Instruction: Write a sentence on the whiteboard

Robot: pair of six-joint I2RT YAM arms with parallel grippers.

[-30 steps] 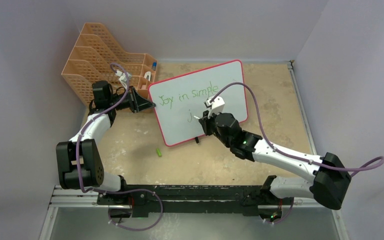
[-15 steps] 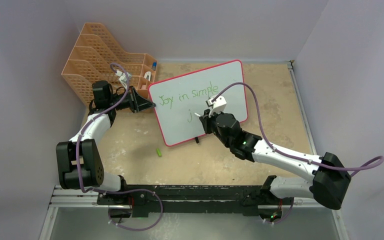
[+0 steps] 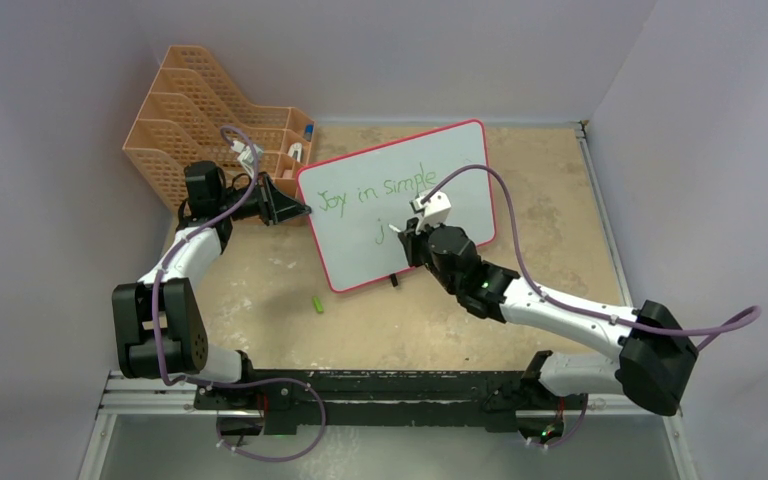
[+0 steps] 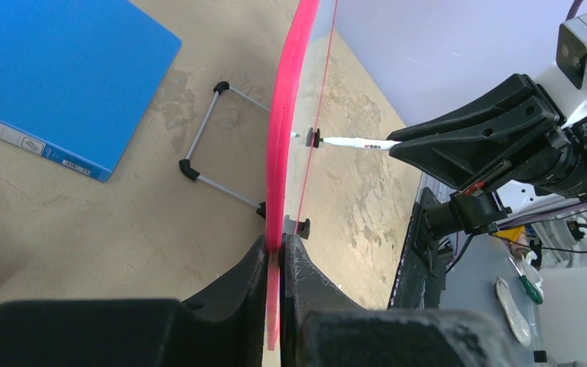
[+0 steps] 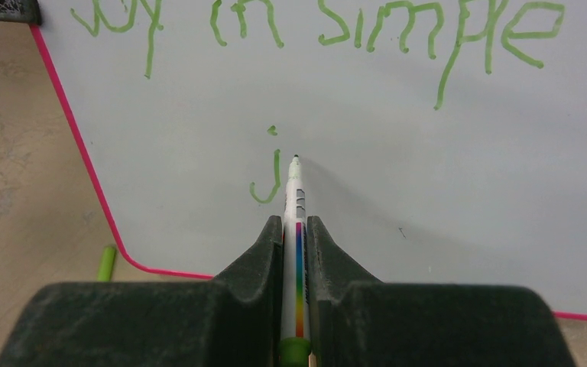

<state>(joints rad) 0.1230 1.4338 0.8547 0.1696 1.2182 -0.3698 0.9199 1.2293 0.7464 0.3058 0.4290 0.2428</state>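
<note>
The whiteboard [image 3: 350,250], white with a pink-red frame, stands tilted at mid table. On it the sentence [image 3: 378,190] reads "Joy in simple" in green, with a lone "j" [image 5: 267,180] starting a second line. My left gripper [image 4: 281,248] is shut on the board's left frame edge [image 4: 290,115]. My right gripper [image 5: 295,225] is shut on a white marker [image 5: 293,206] with a rainbow stripe. The marker's tip sits at the board just right of the "j". In the left wrist view the marker [image 4: 355,143] meets the board's face edge-on.
An orange file rack [image 3: 200,120] stands at the back left, behind my left arm. A green marker cap [image 3: 317,304] lies on the table below the board's lower left corner. Behind the board lie a blue folder [image 4: 53,76] and the board's wire stand [image 4: 214,138].
My right arm's elbow and shoulder have shifted slightly left. The marker tip stays beside the "j" and the writing looks the same. The left arm has not moved.
</note>
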